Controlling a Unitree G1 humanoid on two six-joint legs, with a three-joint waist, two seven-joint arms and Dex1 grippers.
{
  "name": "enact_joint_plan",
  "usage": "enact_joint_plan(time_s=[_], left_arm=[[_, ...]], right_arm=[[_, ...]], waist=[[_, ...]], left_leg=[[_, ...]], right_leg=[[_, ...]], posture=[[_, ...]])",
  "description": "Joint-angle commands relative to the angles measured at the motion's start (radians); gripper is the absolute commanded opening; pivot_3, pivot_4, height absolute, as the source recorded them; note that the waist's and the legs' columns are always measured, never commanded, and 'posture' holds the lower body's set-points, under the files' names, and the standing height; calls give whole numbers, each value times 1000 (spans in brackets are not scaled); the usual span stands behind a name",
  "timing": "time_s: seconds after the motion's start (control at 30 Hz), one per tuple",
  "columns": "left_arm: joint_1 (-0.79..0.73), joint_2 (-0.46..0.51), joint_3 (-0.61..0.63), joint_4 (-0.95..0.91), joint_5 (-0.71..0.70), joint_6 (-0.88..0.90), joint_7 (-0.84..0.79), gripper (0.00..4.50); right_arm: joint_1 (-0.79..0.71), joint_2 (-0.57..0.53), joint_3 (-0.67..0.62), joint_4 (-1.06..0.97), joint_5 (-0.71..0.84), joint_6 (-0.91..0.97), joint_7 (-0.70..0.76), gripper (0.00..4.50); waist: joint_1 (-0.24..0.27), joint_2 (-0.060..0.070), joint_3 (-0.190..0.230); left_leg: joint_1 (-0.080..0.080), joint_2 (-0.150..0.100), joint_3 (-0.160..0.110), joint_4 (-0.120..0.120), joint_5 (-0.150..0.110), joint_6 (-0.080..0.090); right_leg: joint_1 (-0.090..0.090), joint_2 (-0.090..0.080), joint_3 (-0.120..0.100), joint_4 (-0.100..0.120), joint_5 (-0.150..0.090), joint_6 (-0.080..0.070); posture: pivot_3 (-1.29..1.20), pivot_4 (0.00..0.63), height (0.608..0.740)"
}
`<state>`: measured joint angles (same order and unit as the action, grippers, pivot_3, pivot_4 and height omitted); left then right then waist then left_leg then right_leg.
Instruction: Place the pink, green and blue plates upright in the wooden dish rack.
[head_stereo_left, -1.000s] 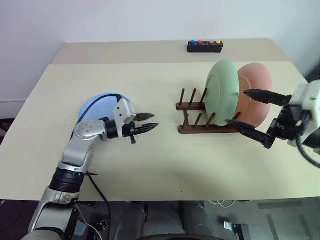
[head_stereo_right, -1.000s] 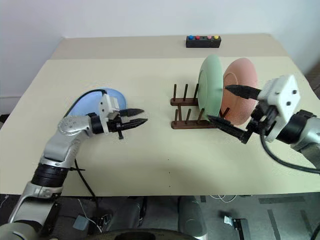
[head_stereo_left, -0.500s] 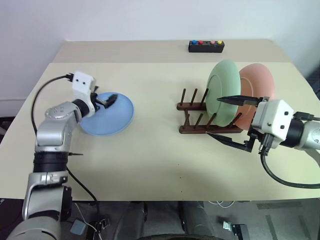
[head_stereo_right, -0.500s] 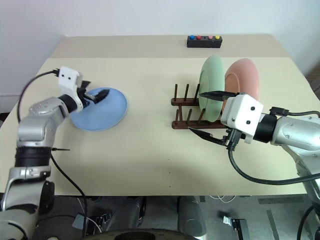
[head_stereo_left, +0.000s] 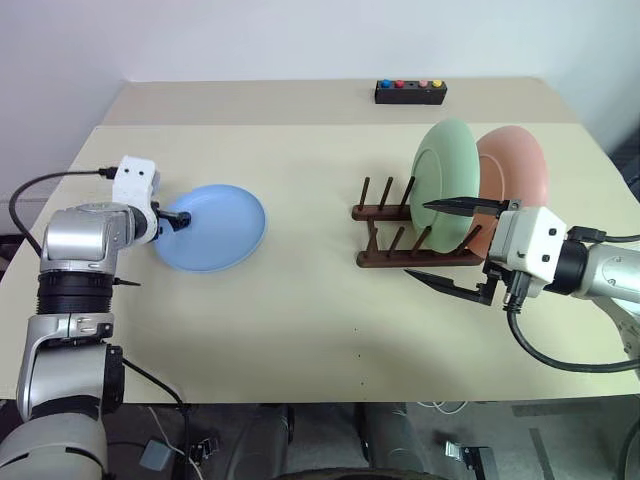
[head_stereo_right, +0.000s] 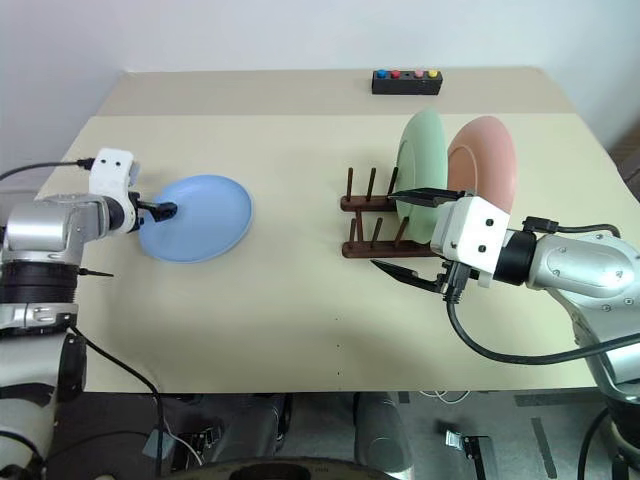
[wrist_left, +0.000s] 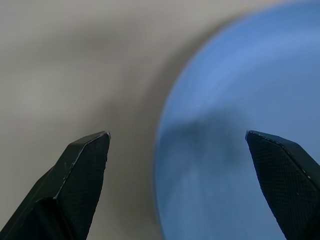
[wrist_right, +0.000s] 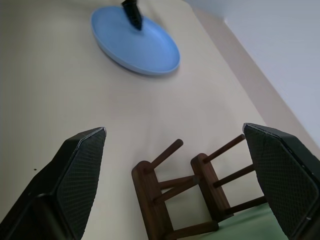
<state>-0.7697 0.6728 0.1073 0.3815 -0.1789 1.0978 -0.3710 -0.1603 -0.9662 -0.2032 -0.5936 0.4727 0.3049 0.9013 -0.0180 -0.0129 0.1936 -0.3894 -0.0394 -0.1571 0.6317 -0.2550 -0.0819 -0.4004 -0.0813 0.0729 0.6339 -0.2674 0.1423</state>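
The light blue plate (head_stereo_left: 212, 227) lies flat on the table at the left. My left gripper (head_stereo_left: 178, 217) is at its left rim, open; in the left wrist view the blue plate's (wrist_left: 240, 100) edge runs between the two spread fingers (wrist_left: 82, 175). The green plate (head_stereo_left: 447, 185) and the pink plate (head_stereo_left: 512, 180) stand upright in the right end of the wooden dish rack (head_stereo_left: 395, 238). My right gripper (head_stereo_left: 445, 243) hangs open just in front of the green plate, holding nothing. The right wrist view looks over the rack's free pegs (wrist_right: 190, 190) toward the blue plate (wrist_right: 135, 42).
A small black box with coloured buttons (head_stereo_left: 410, 92) sits at the back of the table. The table's left edge (head_stereo_left: 60, 200) runs close behind my left arm. Open tabletop (head_stereo_left: 310, 290) lies between the blue plate and the rack.
My left arm has swung from the table's middle out to the blue plate's left rim, turning downward, and its fingers have spread wider. My right gripper has rolled and drifted slightly left.
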Motion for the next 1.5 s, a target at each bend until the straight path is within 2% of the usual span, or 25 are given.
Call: enact_joint_plan(time_s=[0.03,0.07,0.17,0.4,0.43,0.53,0.6,0.77,0.93,1.07,1.5], left_arm=[[-28,13,11,25,2,19,-8,4457],[-27,13,4,32,1,24,-16,4457],[-28,8,13,43,0,32,-13,3652],[-24,-2,52,26,-11,25,5,250],[-24,-7,69,17,-17,20,11,54],[-11,-63,180,-86,-95,-89,-4,54],[-1,-93,223,-166,-155,-107,-40,54],[-30,-197,324,-327,-276,-148,-9,54],[-120,-297,321,-427,-321,-104,112,54],[-188,-383,251,-509,-298,-69,228,54],[-277,-557,209,-633,-328,25,415,54]], right_arm=[[-8,8,-13,-16,-9,-18,0,4500],[-9,10,-12,-17,-10,-18,-1,4500],[-10,14,-11,-20,-16,-19,0,4500],[-7,17,-9,-15,-29,-27,9,4500],[-9,18,-9,-14,-30,-27,11,4500],[-21,19,-2,-11,-37,-29,10,4500],[-34,21,5,-4,-51,-38,7,4500],[-130,31,61,56,-168,-117,-26,4500],[-278,55,177,113,-363,-205,-87,4500],[-372,104,278,157,-520,-254,-143,4500],[-476,235,436,291,-839,-365,-244,4500]], waist=[[0,0,0],[1,0,0],[1,0,0],[1,0,-1],[4,0,-1],[6,0,-1],[7,-1,-1],[3,-1,-1],[1,-1,0],[2,-1,0],[1,-1,0]], left_leg=[[0,0,0,0,0,0],[0,0,0,0,0,0],[0,0,0,0,0,0],[0,0,0,0,0,0],[0,0,0,0,0,-1],[1,0,-1,1,1,-1],[0,0,-1,2,1,-2],[-1,0,-1,1,1,-2],[-2,0,-1,1,1,-2],[-2,0,-1,1,1,-3],[-2,0,-1,0,4,-7]], right_leg=[[0,0,0,0,0,0],[0,0,0,0,0,0],[0,0,0,0,0,0],[0,0,0,1,0,0],[0,0,0,1,0,0],[1,0,0,1,0,0],[1,0,0,1,0,0],[0,0,0,1,0,0],[-2,0,0,2,1,-1],[-3,0,0,1,1,-1],[-4,0,0,2,1,-1]], posture=[[0,150,740],[0,150,740],[0,150,740],[0,150,740],[0,150,740],[0,150,740],[0,150,740],[0,150,740],[0,150,740],[0,150,740],[0,150,740]])
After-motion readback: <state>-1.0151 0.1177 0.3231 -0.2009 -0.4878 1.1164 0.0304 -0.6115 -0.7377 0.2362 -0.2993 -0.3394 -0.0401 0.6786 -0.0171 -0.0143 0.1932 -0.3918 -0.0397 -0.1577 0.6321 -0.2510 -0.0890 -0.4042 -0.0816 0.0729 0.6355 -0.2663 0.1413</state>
